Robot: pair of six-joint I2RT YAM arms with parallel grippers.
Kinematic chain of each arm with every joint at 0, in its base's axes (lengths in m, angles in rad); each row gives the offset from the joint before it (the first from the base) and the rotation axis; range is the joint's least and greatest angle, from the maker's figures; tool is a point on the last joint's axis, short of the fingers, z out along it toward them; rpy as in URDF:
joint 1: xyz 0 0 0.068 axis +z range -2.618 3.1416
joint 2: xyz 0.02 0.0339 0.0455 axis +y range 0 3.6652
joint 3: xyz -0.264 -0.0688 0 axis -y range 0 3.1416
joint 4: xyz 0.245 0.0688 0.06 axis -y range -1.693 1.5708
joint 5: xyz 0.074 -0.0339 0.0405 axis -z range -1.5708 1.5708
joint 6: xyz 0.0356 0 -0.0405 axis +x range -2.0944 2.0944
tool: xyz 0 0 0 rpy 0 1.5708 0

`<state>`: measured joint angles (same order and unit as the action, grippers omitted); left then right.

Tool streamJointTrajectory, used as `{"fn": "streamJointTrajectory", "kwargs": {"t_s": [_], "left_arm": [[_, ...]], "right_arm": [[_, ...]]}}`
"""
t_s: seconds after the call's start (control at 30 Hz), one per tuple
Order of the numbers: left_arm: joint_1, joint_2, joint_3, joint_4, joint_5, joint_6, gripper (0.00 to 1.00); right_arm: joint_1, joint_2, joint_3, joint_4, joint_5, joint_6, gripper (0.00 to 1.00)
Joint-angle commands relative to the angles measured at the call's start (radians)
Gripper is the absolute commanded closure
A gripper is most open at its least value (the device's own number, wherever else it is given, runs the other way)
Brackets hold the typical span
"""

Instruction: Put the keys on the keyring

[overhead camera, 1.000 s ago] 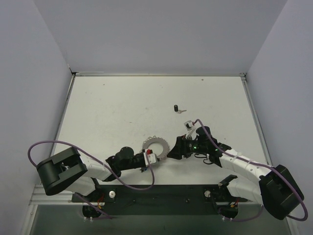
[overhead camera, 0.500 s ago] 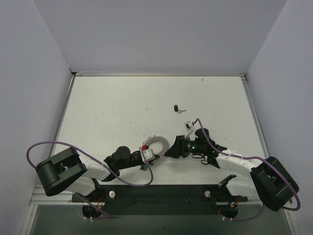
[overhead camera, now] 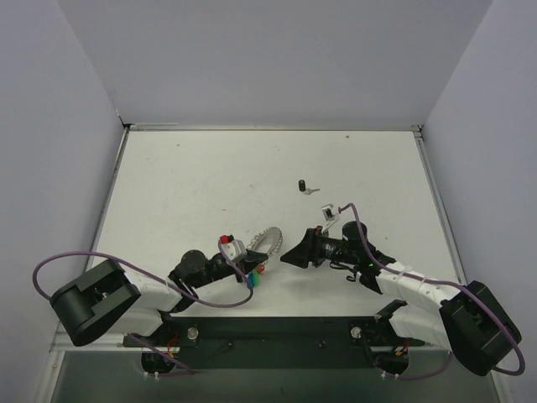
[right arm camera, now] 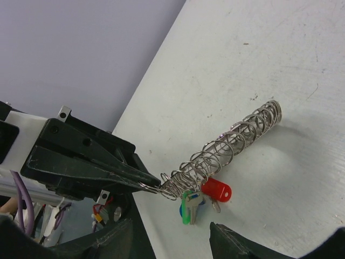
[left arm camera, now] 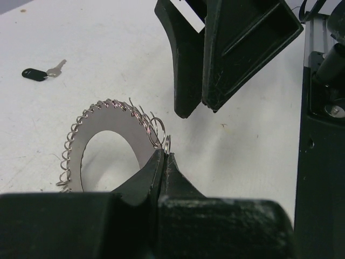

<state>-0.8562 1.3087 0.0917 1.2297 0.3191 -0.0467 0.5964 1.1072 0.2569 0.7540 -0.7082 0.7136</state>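
White table [overhead camera: 210, 185] held one loose black key [overhead camera: 302, 185]; coloured keys [right arm camera: 214, 190] hung on the keyring [right arm camera: 229, 145] the left gripper [left arm camera: 163, 157] pinched; right gripper [right arm camera: 171, 229] gaped.

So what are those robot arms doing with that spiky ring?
They're putting keys on it. The left gripper pinches the keyring by its rim, jaws shut. A red key, green key and blue key seem to hang from it already. The right gripper sits close by, open and empty. A black key lies alone farther off.
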Motion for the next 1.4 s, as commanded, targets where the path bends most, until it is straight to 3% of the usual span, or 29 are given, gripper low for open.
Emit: {"fn": "streamJointTrajectory", "kwargs": {"t_s": [0.0, 0.07, 0.27, 0.37, 0.4, 0.57, 0.6, 0.67, 0.7, 0.8, 0.9, 1.13, 1.23, 1.37], "left_arm": [[0.009, 0.017, 0.042, 0.042, 0.026, -0.052, 1.0], [0.008, 0.082, 0.072, 0.022, 0.043, -0.054, 1.0], [0.006, 0.274, 0.091, 0.238, 0.13, -0.143, 1.0], [0.003, 0.307, 0.108, 0.283, 0.155, -0.198, 0.57], [0.003, 0.305, 0.109, 0.284, 0.15, -0.205, 0.05], [0.02, 0.2, 0.129, 0.154, 0.069, -0.245, 0.04], [0.029, 0.17, 0.144, 0.016, 0.052, -0.254, 0.03], [0.043, 0.075, 0.198, -0.181, 0.016, -0.266, 0.04], [0.043, 0.046, 0.274, -0.414, -0.042, -0.262, 0.04], [0.048, -0.005, 0.429, -0.789, -0.135, -0.231, 0.04], [0.063, 0.015, 0.514, -0.968, -0.132, -0.223, 0.03], [0.112, 0.058, 0.484, -0.948, 0.055, -0.292, 0.07], [0.143, 0.064, 0.464, -0.914, 0.116, -0.32, 0.09], [0.177, 0.057, 0.445, -0.911, 0.158, -0.335, 0.1]], "right_arm": [[0.0, -0.049, 0.036, 0.039, 0.024, -0.012, 0.41], [-0.004, -0.07, 0.036, -0.02, 0.035, -0.04, 0.41], [-0.029, -0.194, 0.048, -0.24, 0.125, -0.123, 0.36], [-0.038, -0.243, 0.051, -0.32, 0.173, -0.149, 0.32], [-0.041, -0.26, 0.053, -0.335, 0.187, -0.155, 0.31], [-0.044, -0.283, 0.044, -0.375, 0.251, -0.163, 0.21], [-0.044, -0.279, 0.044, -0.381, 0.26, -0.169, 0.13], [-0.043, -0.264, 0.059, -0.419, 0.273, -0.193, 0.12], [-0.043, -0.257, 0.065, -0.43, 0.277, -0.203, 0.11], [-0.041, -0.224, 0.081, -0.456, 0.286, -0.209, 0.11], [-0.037, -0.169, 0.116, -0.517, 0.277, -0.206, 0.11], [0.032, -0.09, 0.125, -0.504, 0.274, -0.198, 0.18], [0.06, -0.058, 0.111, -0.461, 0.273, -0.18, 0.28], [0.086, -0.001, 0.116, -0.432, 0.28, -0.172, 0.34]]}}
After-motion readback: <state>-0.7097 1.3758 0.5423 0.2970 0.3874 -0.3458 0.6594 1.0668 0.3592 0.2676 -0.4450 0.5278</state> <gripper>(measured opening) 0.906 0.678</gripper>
